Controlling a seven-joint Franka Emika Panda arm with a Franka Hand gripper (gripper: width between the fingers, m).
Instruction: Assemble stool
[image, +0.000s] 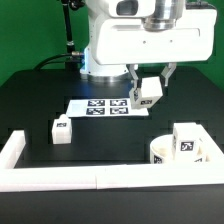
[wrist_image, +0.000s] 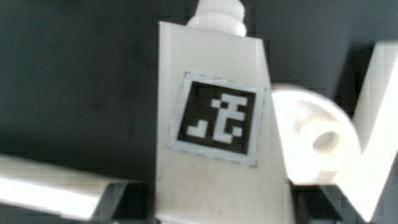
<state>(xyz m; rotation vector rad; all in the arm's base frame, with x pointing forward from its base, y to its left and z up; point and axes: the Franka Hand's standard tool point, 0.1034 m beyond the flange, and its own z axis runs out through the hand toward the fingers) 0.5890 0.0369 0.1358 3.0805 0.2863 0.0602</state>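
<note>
Nearest the exterior camera, a long white plastic border rail (image: 100, 180) edges the black table (image: 110, 140) and turns back at the exterior view's left. Behind it, open black surface separates a loose leg (image: 60, 130), short, blocky, white and tagged, on that left from the thick round white disc seat (image: 165, 152) on the right. A second leg (image: 188, 142) stands on the seat. Farther back lies the marker board (image: 105, 105). Over its right end the gripper (image: 150, 80) is clamped on the third leg (image: 148, 94). There are three legs and one seat. Only the wrist view shows the third leg's round peg (wrist_image: 217, 14); only the exterior view shows the loose leg.
</note>
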